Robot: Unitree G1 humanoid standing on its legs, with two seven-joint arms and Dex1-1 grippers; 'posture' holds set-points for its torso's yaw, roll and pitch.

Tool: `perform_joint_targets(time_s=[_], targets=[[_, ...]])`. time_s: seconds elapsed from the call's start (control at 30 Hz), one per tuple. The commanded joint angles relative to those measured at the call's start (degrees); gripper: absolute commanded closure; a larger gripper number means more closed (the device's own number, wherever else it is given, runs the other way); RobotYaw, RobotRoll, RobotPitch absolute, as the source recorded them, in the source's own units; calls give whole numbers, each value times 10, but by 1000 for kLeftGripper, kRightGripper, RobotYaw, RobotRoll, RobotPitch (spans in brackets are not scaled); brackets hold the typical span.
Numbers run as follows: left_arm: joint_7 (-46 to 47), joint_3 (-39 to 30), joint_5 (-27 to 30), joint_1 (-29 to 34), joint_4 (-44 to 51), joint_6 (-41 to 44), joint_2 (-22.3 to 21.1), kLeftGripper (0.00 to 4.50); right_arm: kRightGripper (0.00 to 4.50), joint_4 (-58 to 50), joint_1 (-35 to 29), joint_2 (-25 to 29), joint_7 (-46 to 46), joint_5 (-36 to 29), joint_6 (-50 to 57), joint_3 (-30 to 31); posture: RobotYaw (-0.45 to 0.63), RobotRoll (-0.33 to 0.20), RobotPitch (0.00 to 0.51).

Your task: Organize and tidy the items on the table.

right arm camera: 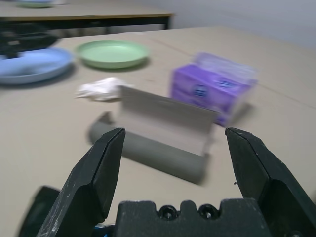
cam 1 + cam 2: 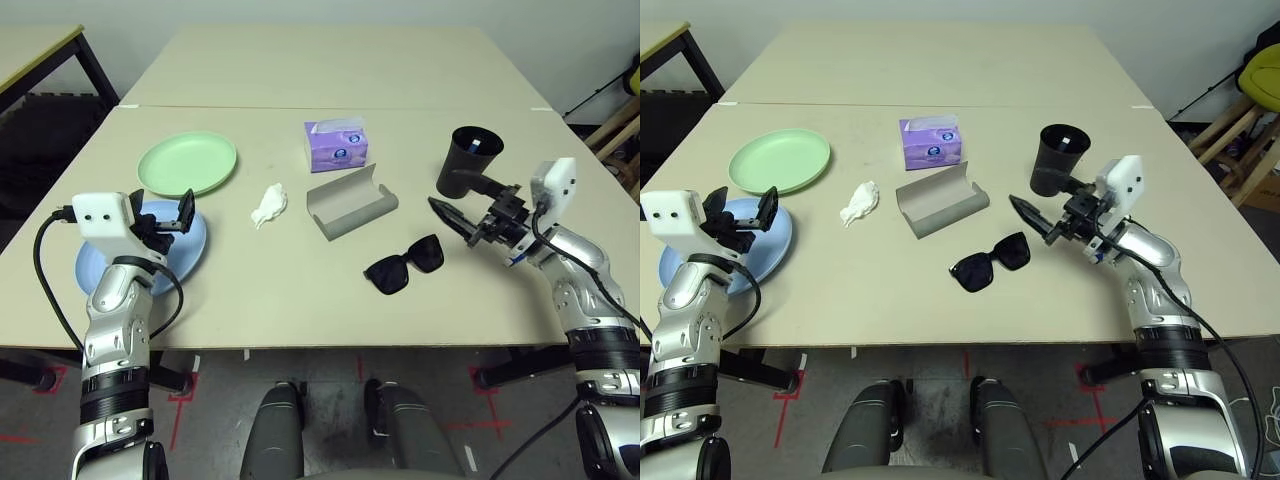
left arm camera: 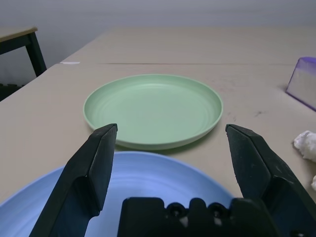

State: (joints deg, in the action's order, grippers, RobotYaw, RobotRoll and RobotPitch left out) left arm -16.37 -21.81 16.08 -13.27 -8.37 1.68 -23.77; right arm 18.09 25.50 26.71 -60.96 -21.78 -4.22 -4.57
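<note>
Left hand (image 2: pixel 172 217) released, empty, over blue plate (image 2: pixel 185 255). Right hand (image 2: pixel 458 205) released, empty, beside black cup (image 2: pixel 470 160), aimed toward open grey case (image 2: pixel 350 201) on table (image 2: pixel 300 285).

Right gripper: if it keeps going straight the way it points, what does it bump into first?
Probably the grey glasses case. The open right gripper points at it, with bare table between.

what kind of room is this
Probably a robot test lab or workshop: plain beige tables pushed together, red tape marks on the grey floor, and cables by the wall.
</note>
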Motion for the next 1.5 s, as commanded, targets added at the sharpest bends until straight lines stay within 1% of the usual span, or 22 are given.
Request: perform_joint_targets(time_s=[0.03, 0.23, 0.37, 0.63, 0.8, 0.93, 1.03, 1.23, 1.5], targets=[[1, 1, 0, 13, 21, 11, -5, 0, 44, -15, -8, 5, -51, 0, -18, 25, 179, 0, 116], [1, -6, -1, 21, 31, 18, -13, 0, 44, -27, -13, 20, -116, 1, -34, 47, 185, 0, 121], [-2, -10, 2, 15, 22, 19, -23, 0, 44, -15, -19, 31, -150, 5, -62, 51, 182, 0, 124], [-37, -5, 4, -7, -6, 18, -51, 0, 44, 10, -18, 20, -138, -6, -65, 35, 178, 0, 124], [-91, -5, 6, -30, -63, 12, -95, 0, 44, 10, -17, 16, -133, -3, -64, 39, 175, 0, 127], [-126, -7, -1, -35, -122, 23, -142, 0, 44, 3, -13, 12, -127, -4, -57, 42, 173, 0, 129], [-123, -15, 2, -48, -148, 56, -169, 0, 44, 0, -14, 11, -127, -4, -56, 42, 175, 0, 132], [-106, -35, 21, -75, -157, 165, -206, 0, 44, -5, -17, 9, -126, -3, -55, 45, 178, 0, 136], [-120, -31, 22, -73, -158, 278, -246, 0, 44, -19, -18, 6, -122, -2, -45, 49, 179, 0, 138]])
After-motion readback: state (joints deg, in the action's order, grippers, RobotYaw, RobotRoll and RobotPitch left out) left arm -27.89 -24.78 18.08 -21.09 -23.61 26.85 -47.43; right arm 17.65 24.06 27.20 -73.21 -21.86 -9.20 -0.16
